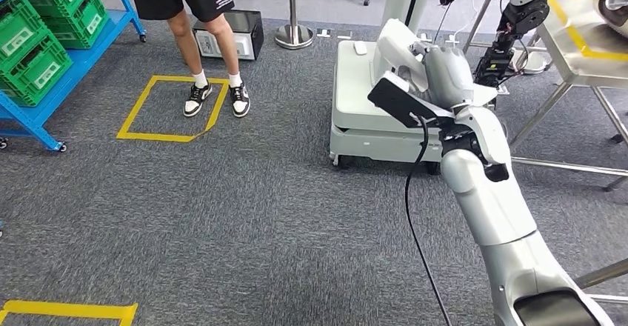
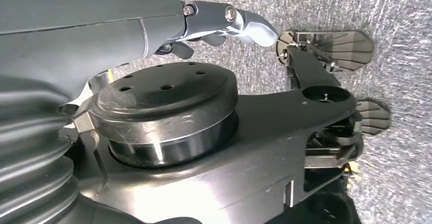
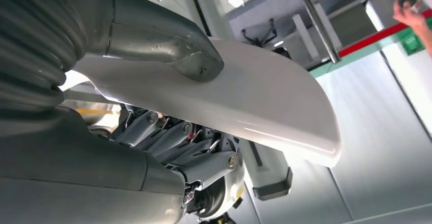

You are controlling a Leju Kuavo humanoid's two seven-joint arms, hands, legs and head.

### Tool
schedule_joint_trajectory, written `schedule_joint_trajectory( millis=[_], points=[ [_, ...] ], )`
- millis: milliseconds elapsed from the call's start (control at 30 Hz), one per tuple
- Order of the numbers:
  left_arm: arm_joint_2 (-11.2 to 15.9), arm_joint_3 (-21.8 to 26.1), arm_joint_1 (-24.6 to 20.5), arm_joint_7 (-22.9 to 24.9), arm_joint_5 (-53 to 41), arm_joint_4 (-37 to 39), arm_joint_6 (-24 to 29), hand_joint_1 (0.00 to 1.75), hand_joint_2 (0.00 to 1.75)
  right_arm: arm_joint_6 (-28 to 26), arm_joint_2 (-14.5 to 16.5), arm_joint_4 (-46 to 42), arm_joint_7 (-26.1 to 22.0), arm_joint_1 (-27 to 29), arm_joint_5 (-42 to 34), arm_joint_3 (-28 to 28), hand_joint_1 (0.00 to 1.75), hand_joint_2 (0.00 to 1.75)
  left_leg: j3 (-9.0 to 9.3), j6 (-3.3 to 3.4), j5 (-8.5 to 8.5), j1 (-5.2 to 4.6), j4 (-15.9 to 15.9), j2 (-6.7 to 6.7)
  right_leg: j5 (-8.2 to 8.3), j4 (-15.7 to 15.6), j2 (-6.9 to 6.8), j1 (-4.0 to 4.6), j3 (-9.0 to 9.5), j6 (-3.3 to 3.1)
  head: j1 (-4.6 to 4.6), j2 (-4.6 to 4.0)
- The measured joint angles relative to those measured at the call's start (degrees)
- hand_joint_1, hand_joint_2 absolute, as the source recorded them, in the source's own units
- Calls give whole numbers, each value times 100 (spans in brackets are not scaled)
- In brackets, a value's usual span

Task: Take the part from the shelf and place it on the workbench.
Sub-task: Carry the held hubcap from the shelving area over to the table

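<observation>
Resting in the right robot hand (image 1: 444, 74) — white part (image 3: 265, 96), thumb above, fingers below.

White curved part (image 3: 265, 102) gripped in right hand (image 3: 168, 132), raised.

grey carpet floor (image 1: 244, 215) w/ yellow tape squares (image 1: 172, 109); blue shelf rack (image 1: 70, 59) w/ green crates (image 1: 44, 41); steel table (image 1: 585, 52).

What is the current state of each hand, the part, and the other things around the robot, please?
right hand: grips the white part, thumb over its upper face.
white part: held up off the floor.
left hand: hangs over the carpet, holding nothing, fingers extended.
green crates: stacked on the blue shelf.
person: standing at the yellow floor square.
</observation>
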Motion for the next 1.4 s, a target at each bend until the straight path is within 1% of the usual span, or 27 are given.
schedule_joint_trajectory(
  millis=[67, 133, 200, 233, 267, 300, 367, 433, 500, 567, 633, 700, 733, 767, 800, 867, 933, 1000, 1033, 1100, 1167, 1200, 1233, 1267, 1300, 1333, 1400],
  points=[
    [6, 1, 3, -16, 1, -1, 0, 0, 175, -10, -20, -1, 0, 31, 1, 11, 175, 175, 6, 80, 43, 6, -44, 133, -108, 178, -235, 19, -106, 44, 13, 0],
    [10, 2, 23, -18, -1, 1, 0, 0, 175, -20, -25, -1, 2, 40, 1, 30, 175, 175, 3, 123, 50, -13, -55, 285, -450, 842, -582, 42, -417, 71, 26, 0],
    [17, 2, 45, 6, -3, 4, 0, 0, 175, -23, -22, 2, 11, 77, -1, 57, 175, 175, 0, 142, 41, -41, -53, 458, -710, 1549, -705, 38, -739, 87, 26, 0],
    [20, 2, 49, 18, -3, 5, 0, 0, 175, -23, -22, 3, 17, 96, -1, 66, 175, 175, -1, 147, 36, -51, -53, 541, -692, 1624, -724, 38, -762, 85, 27, 0],
    [21, 2, 48, 27, -3, 5, 0, 0, 175, -24, -22, 4, 23, 105, -1, 71, 175, 175, 1, 148, 30, -57, -52, 620, -574, 1447, -743, 38, -656, 78, 27, 0],
    [20, 2, 45, 31, 0, 3, 0, 0, 175, -24, -22, 5, 30, 103, -1, 72, 175, 175, 8, 145, 22, -62, -52, 691, -397, 1057, -797, 43, -434, 64, 27, 0],
    [24, 3, 41, 28, 10, 1, 0, 0, 175, -26, -21, 4, 38, 77, -1, 73, 175, 175, 28, 121, -1, -88, -51, 814, -162, 278, -1041, 81, -7, 4, 26, 0],
    [29, 9, 42, 24, 21, -1, 0, 0, 175, -33, -15, 3, 45, 53, 0, 75, 175, 175, 50, 68, -15, -111, -59, 918, -118, -1, -1159, 127, 127, -71, 24, 0],
    [26, 19, 35, 24, 21, -5, 0, 0, 175, -64, -9, -1, 62, 55, 1, 77, 175, 175, 63, 4, -34, -109, -73, 1007, -81, -23, -1031, 124, 123, -135, 23, 0],
    [20, 25, 24, 24, 13, -10, 0, 0, 175, -97, 0, -17, 77, 66, 6, 76, 175, 175, 5, -56, -169, -90, 88, 820, -47, -71, -914, 87, 143, -203, 22, 0],
    [18, 31, 22, 25, 7, -11, 0, 0, 175, -106, 26, -30, 79, 78, 17, 76, 175, 175, -255, -94, -486, -67, 682, 487, -24, -95, -798, 68, 152, -255, 21, -1],
    [17, 34, 36, 31, 7, -10, 0, 0, 175, -102, 53, -30, 79, 114, 30, 78, 175, 175, -601, -108, -744, -58, 1388, 370, -16, -93, -654, 69, 143, -272, 21, -1],
    [17, 35, 43, 33, 5, -10, 0, 0, 175, -99, 60, -30, 80, 136, 34, 78, 175, 175, -688, -112, -735, -53, 1536, 360, -14, -88, -573, 68, 140, -270, 20, -1],
    [17, 35, 47, 35, 3, -10, 0, 0, 175, -97, 62, -30, 80, 151, 37, 79, 175, 175, -672, -115, -617, -44, 1463, 351, -10, -81, -491, 64, 138, -264, 20, 0],
    [17, 35, 48, 35, 0, -10, 0, 0, 175, -96, 63, -31, 80, 160, 38, 79, 175, 175, -546, -117, -410, -28, 1166, 311, -8, -68, -407, 57, 137, -252, 20, 0],
    [18, 35, 45, 34, -5, -9, 0, 0, 175, -97, 66, -41, 80, 162, 44, 79, 175, 175, -204, -125, -60, 17, 394, 43, -11, -21, -257, 42, 108, -198, 20, 0],
    [19, 35, 44, 32, -8, -8, 0, 0, 175, -97, 66, -63, 65, 168, 50, 79, 175, 175, -46, -99, 31, 26, 38, -129, 9, 4, -123, 27, 42, -107, 20, 0],
    [19, 35, 39, 30, -10, -8, 0, 0, 175, -105, 34, -76, 13, 207, 45, 78, 175, 175, -41, -26, 51, 2, 18, -20, 64, -30, 6, 2, -3, -7, 20, 0],
    [19, 35, 33, 28, -12, -8, 0, 0, 175, -113, 6, -79, -18, 243, 38, 75, 175, 175, -38, 17, 73, 0, -2, 44, 74, -33, -1, -9, -15, 25, 21, 0],
    [16, 35, 30, 18, -16, -9, 0, 0, 175, -136, -51, -97, -55, 305, 22, 66, 175, 175, -34, 90, 117, 13, -51, 179, -72, 201, -262, 13, -140, 60, 30, 0],
    [19, 35, 50, 12, -19, -8, 0, 0, 175, -160, -60, -124, -62, 345, 16, 63, 175, 175, -42, 126, 124, -7, -61, 337, -431, 874, -595, 38, -453, 77, 38, 0],
    [22, 35, 65, 11, -19, -6, 0, 0, 175, -170, -56, -134, -60, 371, 17, 65, 175, 175, -46, 137, 120, -19, -61, 425, -581, 1233, -662, 38, -616, 88, 38, 0],
    [26, 35, 76, 11, -19, -4, 0, 0, 175, -174, -53, -138, -45, 407, 26, 66, 175, 175, -47, 144, 115, -28, -60, 512, -629, 1433, -690, 37, -697, 93, 37, 0],
    [28, 35, 81, 11, -19, -2, 0, 0, 175, -171, -52, -142, -27, 438, 36, 67, 175, 175, -49, 148, 109, -32, -58, 590, -577, 1434, -709, 36, -680, 93, 37, 0],
    [30, 35, 82, 15, -18, -1, 0, 0, 175, -156, -51, -150, -10, 455, 47, 67, 175, 175, -48, 148, 102, -35, -56, 666, -441, 1217, -742, 36, -550, 89, 37, 0],
    [29, 35, 80, 19, -13, -1, 0, 0, 175, -126, -51, -161, 5, 445, 56, 69, 175, 175, -43, 140, 93, -42, -53, 736, -270, 841, -839, 43, -332, 77, 38, 0],
    [30, 35, 78, 26, 7, -1, 0, 0, 175, -43, -48, -173, 9, 333, 42, 79, 175, 175, -33, 101, 67, -75, -46, 866, -73, 186, -1073, 83, 25, 21, 37, -1]
  ],
)
